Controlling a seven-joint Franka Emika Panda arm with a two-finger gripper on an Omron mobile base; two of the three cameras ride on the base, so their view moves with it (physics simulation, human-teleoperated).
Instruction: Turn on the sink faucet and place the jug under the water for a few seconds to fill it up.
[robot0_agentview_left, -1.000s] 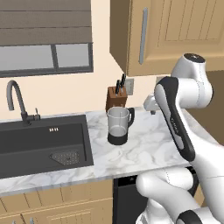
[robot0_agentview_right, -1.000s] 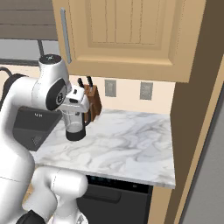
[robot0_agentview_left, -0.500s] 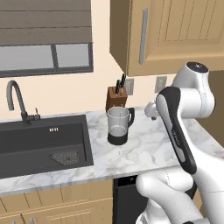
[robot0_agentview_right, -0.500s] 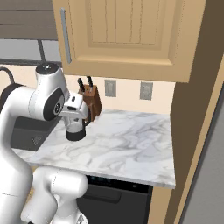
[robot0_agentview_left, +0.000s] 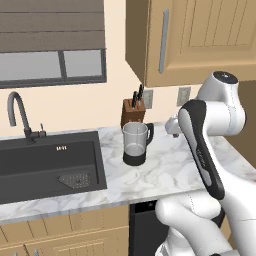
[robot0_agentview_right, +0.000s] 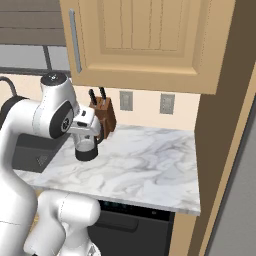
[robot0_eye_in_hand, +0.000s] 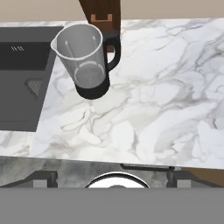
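Marble worktop (robot0_eye_in_hand: 166, 109) right of the sink (robot0_agentview_left: 45, 165). Fingers (robot0_eye_in_hand: 43, 177) spread wide, empty, raised above the worktop. Jug (robot0_eye_in_hand: 85, 65) upright at 11 o'clock in the hand view, well apart from them, just before the knife block (robot0_agentview_left: 134, 111).

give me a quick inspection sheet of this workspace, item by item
surface: marble counter, nothing spilled.
job's things: jug upright on counter right of sink, handle away from sink; faucet behind sink, no water running.
clutter: knife block just behind jug.
grippers: gripper open, above the counter near the jug, holding nothing.
cables: nothing seen.
surroundings: wall cabinet, two wall outlets, window.
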